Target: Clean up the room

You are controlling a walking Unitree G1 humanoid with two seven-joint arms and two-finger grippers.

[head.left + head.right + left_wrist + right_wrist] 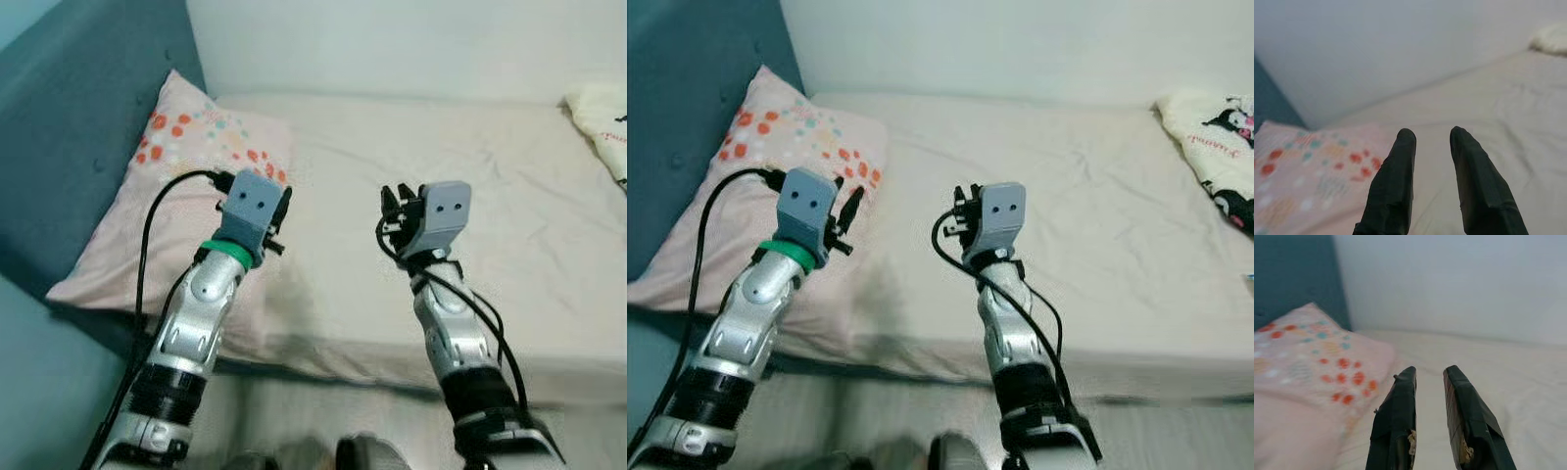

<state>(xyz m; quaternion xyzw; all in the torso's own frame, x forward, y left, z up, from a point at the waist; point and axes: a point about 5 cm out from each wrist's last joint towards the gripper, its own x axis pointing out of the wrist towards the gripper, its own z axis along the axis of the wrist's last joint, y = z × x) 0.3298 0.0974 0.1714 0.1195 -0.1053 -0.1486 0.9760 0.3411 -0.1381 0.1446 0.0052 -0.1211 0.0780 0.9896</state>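
Before the bed (pixel 470 196), as the left eye view has it, both silver arms are raised over the mattress edge. The left gripper (pixel 281 217) hangs above the near corner of the pink pillow (pixel 167 206), which leans against the teal headboard (pixel 69 117) at the head of the bed. The right gripper (pixel 394 208) is held over the bare cream sheet, toward the middle of the bed and well apart from the pillow. A second, pale cushion (pixel 598 122) lies at the far end of the bed from the pillow, against the white wall (pixel 392 44).

From the right eye view the same layout holds, and the far cushion (pixel 1210 147) shows a black-and-white cartoon print. A black cable (pixel 700 255) loops from the left wrist down past the pillow's edge.

Along the left wrist view, the two black fingers (pixel 1393 186) stand apart with a plain gap between them, released and holding nothing; beyond them lies the dotted corner of the pillow (pixel 1298 171) and the sheet running toward the wall.

Along the right wrist view, the fingers (pixel 1396 426) are likewise parted with nothing between them. The pillow (pixel 1308 362) lies to the left of them toward the headboard (pixel 1293 274), with sheet on its other side.
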